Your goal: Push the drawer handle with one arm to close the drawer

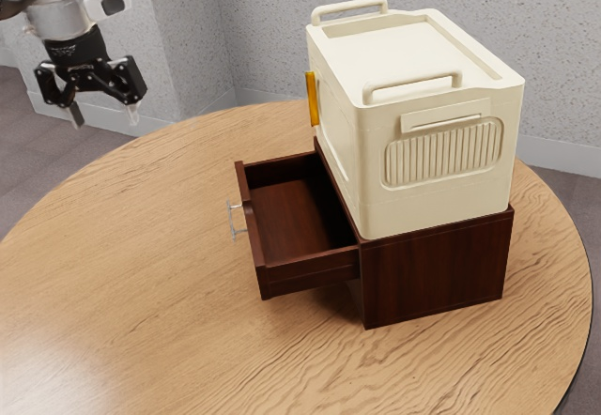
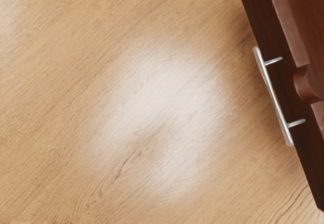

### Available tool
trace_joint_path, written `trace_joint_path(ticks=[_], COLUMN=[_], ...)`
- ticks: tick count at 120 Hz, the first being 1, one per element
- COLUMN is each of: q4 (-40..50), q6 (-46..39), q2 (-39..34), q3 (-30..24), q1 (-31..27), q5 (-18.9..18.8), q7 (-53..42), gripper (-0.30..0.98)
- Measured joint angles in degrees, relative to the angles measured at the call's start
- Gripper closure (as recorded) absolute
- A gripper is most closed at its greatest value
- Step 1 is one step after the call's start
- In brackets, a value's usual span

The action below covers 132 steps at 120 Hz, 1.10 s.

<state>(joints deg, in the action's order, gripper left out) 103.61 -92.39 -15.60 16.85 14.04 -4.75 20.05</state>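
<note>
1. Table [image 1: 141,274]: round top, wood grain; carries items 2, 3 & 5.
2. Storage box [image 1: 413,105], cream, ribbed panel, 2 top grips; sits on cabinet, upper right of ext. frame. Yellow strip [image 1: 312,99] on its side facing frame L.
3. Cabinet [image 1: 434,269], dark red-brown wood; right of ctr.
4. Franka arm [image 1: 66,7], white/blk; upper left corner. Only arm, so no choice of side.
5. Drawer [image 1: 296,218], same wood, empty; mid-frame, out of cabinet toward frame L, i.e. open. Push prob. runs to ext. frame R, into cabinet.
6. Hand [image 1: 104,115], blk, 2-finger; upper left, raised, well apart from drawer. Fingers wide apart, nothing btwn them.
7. Drawer handle [image 1: 232,220], slim metal bar, approx. ctr-left of ext. frame, on drawer's outer face. Lies lower & to frame R of hand; long axis along drawer front [image 2: 286,87], across the likely push. Next: hand prob. needs to drop & come in on bar's outer side, nr its middle; off-ctr contact might skew drawer.

Views compared: wrist gives handle's 2 posts [image 2: 273,61], gap behind bar, & scooped notch [image 2: 304,84] in front's rim. Ext. gives hand ht. & how far drawer sticks out.
</note>
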Motion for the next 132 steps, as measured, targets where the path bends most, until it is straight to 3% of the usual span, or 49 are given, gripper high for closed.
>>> trace_joint_path(ticks=[33, 53, 67, 88, 93, 106, 132], q4=[3.9, 13.1, 22.8, 25.2, 25.2, 25.3, 27.8], q6=[-0.1, -1.4, -13.1, -29.2, -31.6, -35.7, -42.0], q2=[-2.7, -2.5, -1.6, 3.3, 3.5, 4.0, 6.6], q3=[-0.9, -1.2, -1.2, -1.2, 0.0, 10.2, 11.9], q1=[0.0, 0.9, 2.2, 2.7, 4.7, 15.4, 17.1], q5=[0.1, -1.5, -4.9, -7.3, -7.5, -7.9, -11.6], q7=[10.0, 12.7, 8.7, -0.8, -2.9, -7.7, -18.0], gripper=[0.0, 0.43, 0.61, 0.72, 0.74, 0.76, 0.78])
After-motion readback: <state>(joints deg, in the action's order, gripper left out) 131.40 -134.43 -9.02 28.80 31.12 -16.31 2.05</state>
